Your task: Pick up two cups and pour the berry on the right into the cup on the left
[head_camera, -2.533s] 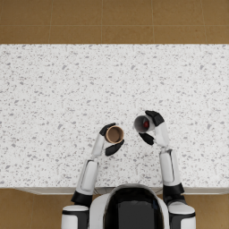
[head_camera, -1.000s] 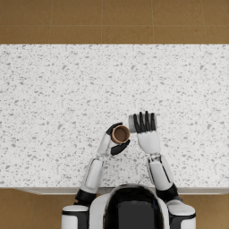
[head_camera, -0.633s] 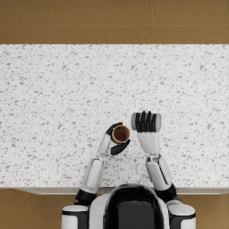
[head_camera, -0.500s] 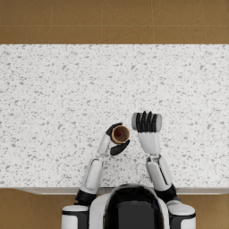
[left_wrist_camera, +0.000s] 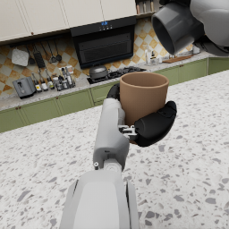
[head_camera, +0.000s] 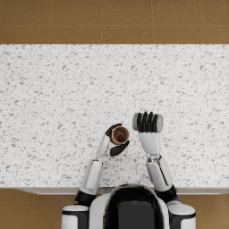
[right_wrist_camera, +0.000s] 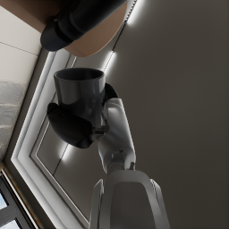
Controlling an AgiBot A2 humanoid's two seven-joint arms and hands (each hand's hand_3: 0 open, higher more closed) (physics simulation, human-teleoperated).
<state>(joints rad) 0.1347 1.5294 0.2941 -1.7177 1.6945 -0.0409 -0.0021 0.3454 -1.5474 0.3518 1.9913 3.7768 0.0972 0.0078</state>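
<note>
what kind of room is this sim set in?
A home kitchen, most likely. The left wrist view shows a stove under a black range hood, green base cabinets and hanging utensils. The robot works at a speckled stone countertop.

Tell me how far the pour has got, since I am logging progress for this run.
Both cups are off the counter. The left hand holds the brown cup upright, and a red berry already lies inside it. The right hand holds the grey cup tipped on its side, mouth toward the brown cup. So the pour looks done; what seems left is righting the grey cup.
</note>
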